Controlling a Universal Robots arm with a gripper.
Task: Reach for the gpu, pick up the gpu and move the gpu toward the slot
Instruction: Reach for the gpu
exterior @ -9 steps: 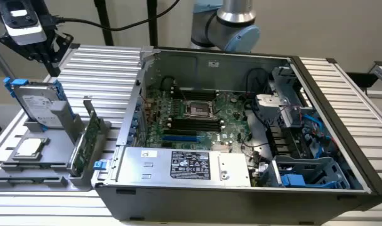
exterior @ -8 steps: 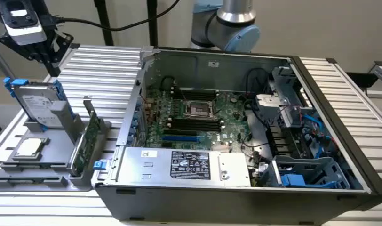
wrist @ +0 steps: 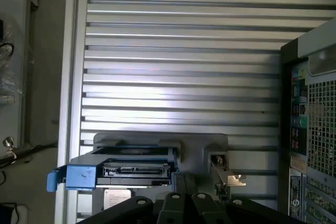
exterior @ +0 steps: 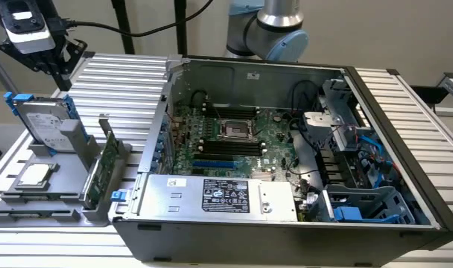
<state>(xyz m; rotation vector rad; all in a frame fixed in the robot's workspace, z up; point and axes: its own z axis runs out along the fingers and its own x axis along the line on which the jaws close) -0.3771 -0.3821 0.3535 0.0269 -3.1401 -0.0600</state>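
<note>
**Q:** Entry one, the claw: where is it logged, and in what state?

**A:** The claw (exterior: 52, 62) is logged at the upper left of the exterior frame, over the corner of the slatted table (exterior: 126, 78). How far it is opened cannot be told. No item is seen gripped by it.

**Q:** Entry two, the gpu: where is it kept?

**A:** The gpu (exterior: 100, 167) is listed at the lower left of the exterior frame. It is stood on edge in a grey holder (exterior: 41, 216), with its silver bracket (exterior: 105, 129) at the upper end. It is placed between a hard drive (exterior: 42, 120) with blue rails, on the exterior view's left, and the open computer case (exterior: 286, 245), on the exterior view's right.

**Q:** How is the gpu placed against the claw?

**A:** The two are recorded well apart, with no contact. In the exterior frame the gpu is found below the claw and to its right, and the hard drive is set nearer the claw than the card is. In the wrist view the bracket end is seen just beside the hard drive, and both are seen beyond the claw.

**Q:** Other stock?

**A:** A square silver chip (exterior: 34, 174) is laid flat in the same holder, below the hard drive in the frame. A motherboard (exterior: 234, 134) is mounted inside the case.
</note>
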